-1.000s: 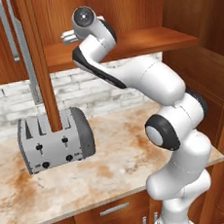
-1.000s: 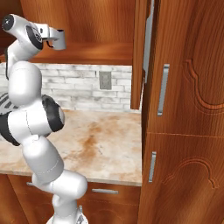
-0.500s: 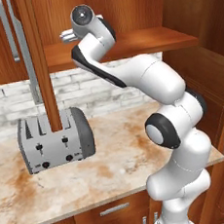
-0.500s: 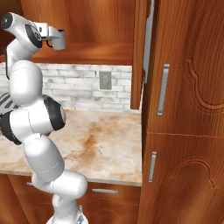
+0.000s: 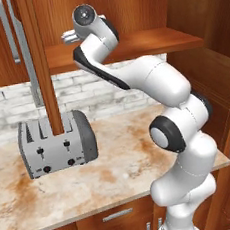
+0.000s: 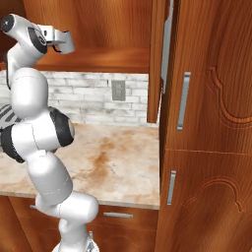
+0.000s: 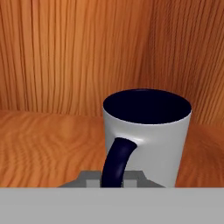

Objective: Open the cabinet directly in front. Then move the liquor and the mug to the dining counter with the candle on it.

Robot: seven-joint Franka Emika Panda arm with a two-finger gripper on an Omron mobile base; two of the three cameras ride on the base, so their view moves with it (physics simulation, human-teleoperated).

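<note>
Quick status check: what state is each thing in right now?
Cabinet: open, both doors swung out.
Mug: upright on the cabinet shelf, handle toward the hand.
Gripper: shut on the mug handle.
Toaster: upright on the worktop, slots empty.

Your arm rises from the base, bends at the elbow and reaches up and forward, wrist level at shelf height. Your gripper (image 7: 113,180) points horizontally into the cabinet, its jaws drawn in tight around the mug's (image 7: 148,131) handle (image 7: 116,159).
</note>
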